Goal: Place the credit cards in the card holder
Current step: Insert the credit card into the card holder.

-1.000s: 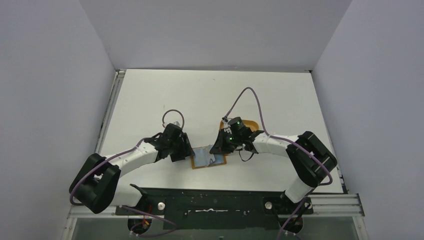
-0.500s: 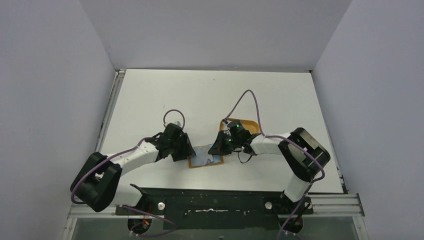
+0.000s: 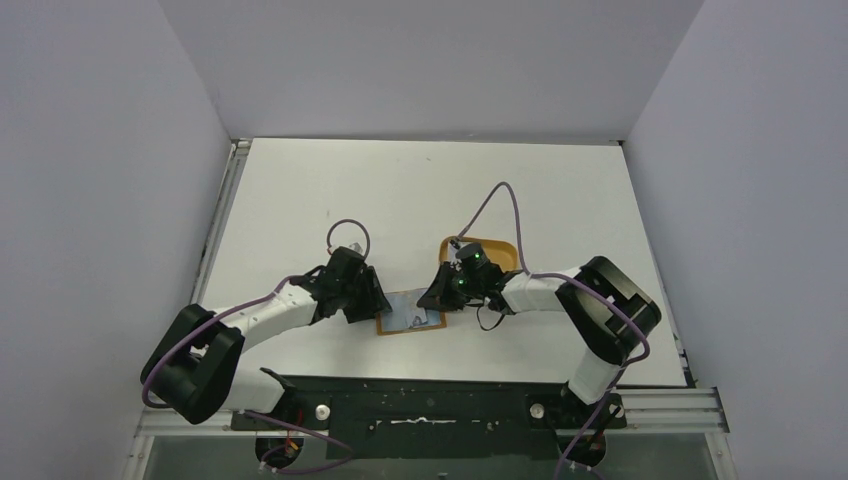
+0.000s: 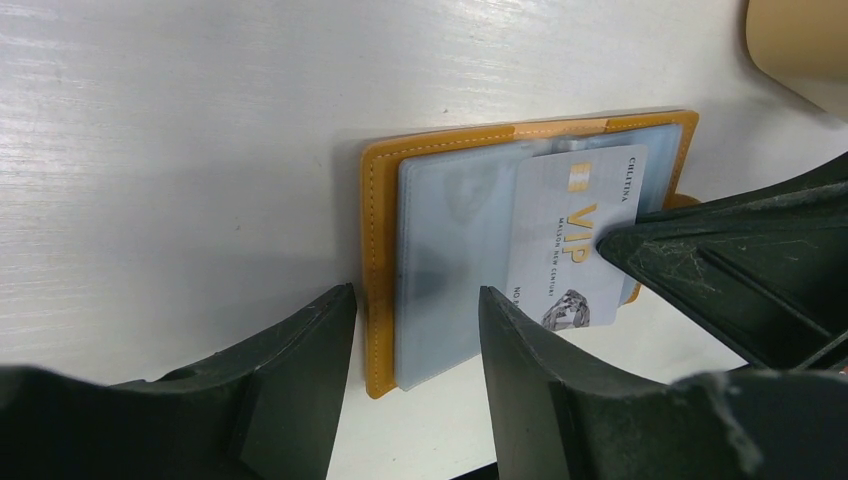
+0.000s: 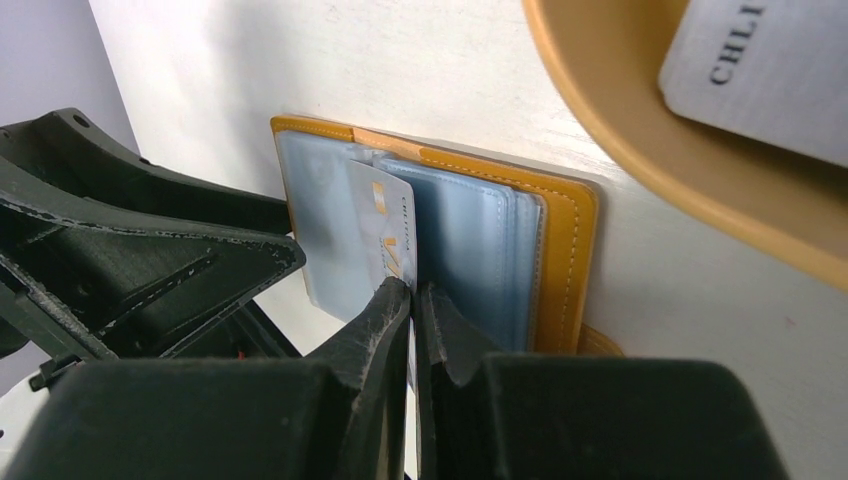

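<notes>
A matte white rectangular tabletop [image 3: 420, 190], edged left by a silvery metal rail [image 3: 222, 215], sits evenly lit between plain pale grey-lilac walls [image 3: 100, 150] on three sides.

Top view: high, behind arm bases, angled down over whole worktop [image 3: 330, 190]; bases at frame bottom, far off. Left wrist view: very near, low, left tool [image 4: 415, 300] along lower edge, facing card holder [image 4: 378, 250]. Right wrist view: equally near, right tool [image 5: 415, 290] at bottom, facing from opposite side. All share card holder; wrist views share silver card [image 4: 570, 240].
</notes>
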Controlling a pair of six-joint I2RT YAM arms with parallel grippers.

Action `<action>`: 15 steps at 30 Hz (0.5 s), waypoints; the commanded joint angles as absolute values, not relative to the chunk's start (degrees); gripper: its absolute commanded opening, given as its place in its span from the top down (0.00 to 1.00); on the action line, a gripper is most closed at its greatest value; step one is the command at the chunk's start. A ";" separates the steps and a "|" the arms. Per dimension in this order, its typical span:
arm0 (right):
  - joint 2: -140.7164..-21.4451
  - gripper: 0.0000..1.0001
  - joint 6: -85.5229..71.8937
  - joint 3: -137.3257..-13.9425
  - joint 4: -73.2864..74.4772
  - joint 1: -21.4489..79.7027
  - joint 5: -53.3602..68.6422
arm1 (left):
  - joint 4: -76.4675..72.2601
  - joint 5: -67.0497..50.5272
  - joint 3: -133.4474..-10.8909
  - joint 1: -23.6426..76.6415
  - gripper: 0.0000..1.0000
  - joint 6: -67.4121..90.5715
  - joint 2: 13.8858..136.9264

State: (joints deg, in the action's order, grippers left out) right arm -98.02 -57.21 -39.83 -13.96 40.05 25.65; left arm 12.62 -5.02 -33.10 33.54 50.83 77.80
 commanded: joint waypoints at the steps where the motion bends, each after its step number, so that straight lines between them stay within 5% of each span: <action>1: -96.70 1.00 -57.06 -38.39 -13.79 39.81 19.61 | 15.61 -4.57 -30.60 33.40 0.53 50.33 78.59; 15: -98.23 1.00 -58.08 -40.03 -13.89 41.69 19.07 | 14.07 -5.62 -29.67 33.40 0.53 50.79 78.35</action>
State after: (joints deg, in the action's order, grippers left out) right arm -97.86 -58.85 -39.42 -14.52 40.88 23.81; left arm 11.07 -5.54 -32.08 33.54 50.89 77.30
